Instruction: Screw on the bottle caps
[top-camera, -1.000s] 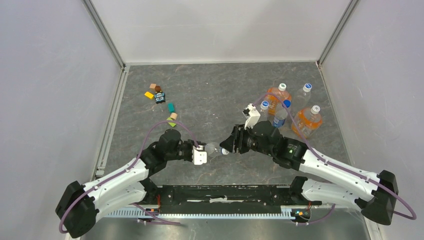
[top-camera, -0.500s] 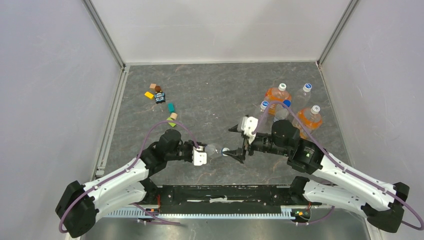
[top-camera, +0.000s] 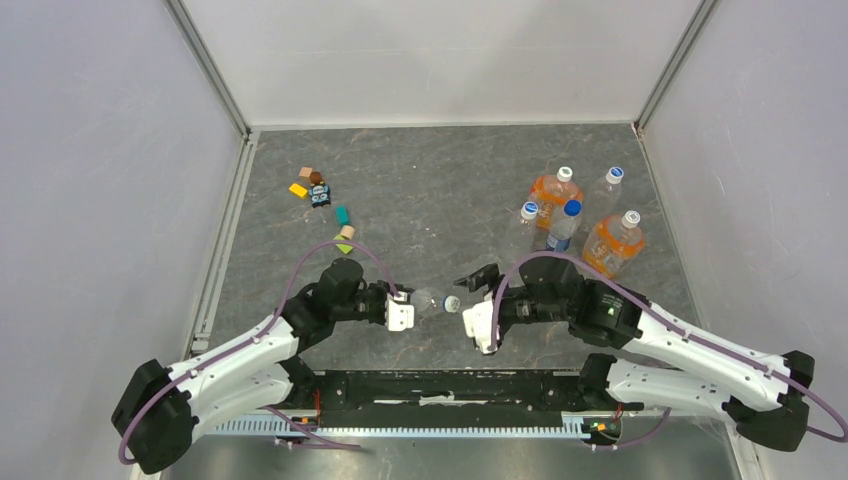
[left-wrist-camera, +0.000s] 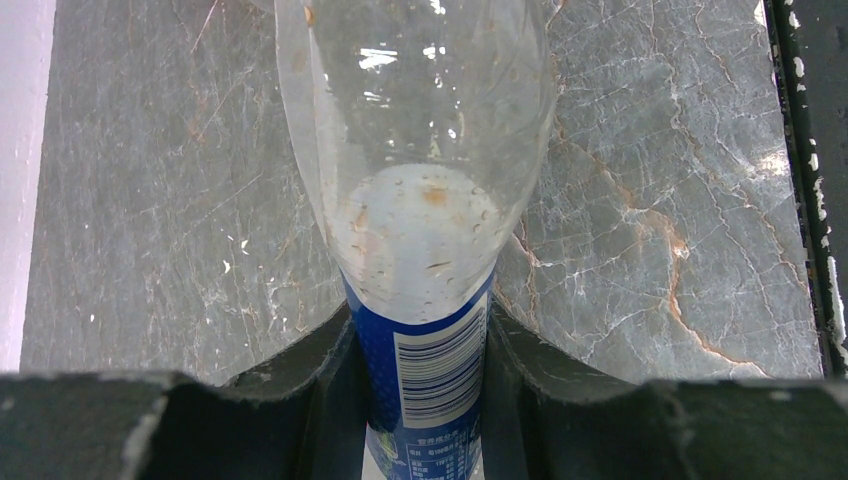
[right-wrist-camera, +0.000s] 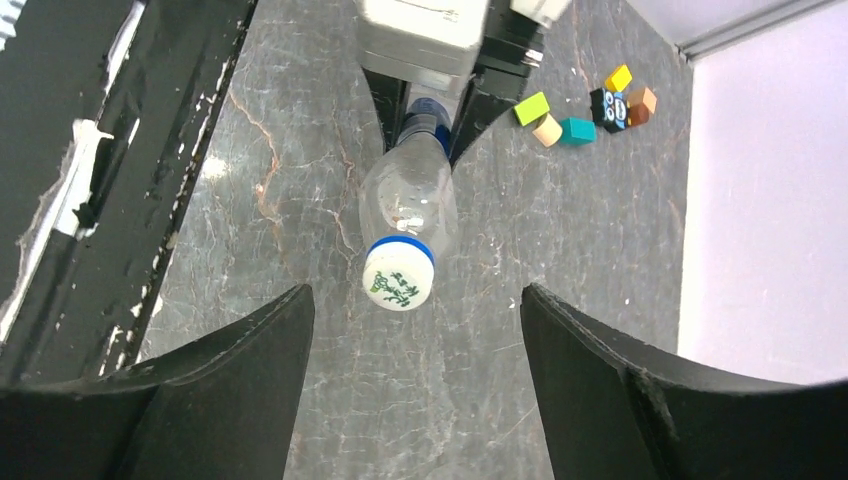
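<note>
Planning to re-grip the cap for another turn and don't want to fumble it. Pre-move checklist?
1. Hold: left gripper clamped on the bottle at its blue label: ok.
2. Seating: cap sits on the neck: ok.
3. Tightness: whether the cap is fully screwed down: cannot tell.
4. Opening: right gripper open, jaws either side of the cap and apart from it: ok.
5. Alignment: cap roughly centred between the jaws in the right wrist view: ok.
6. Clutter: toy blocks lie well off to the side: ok.
</note>
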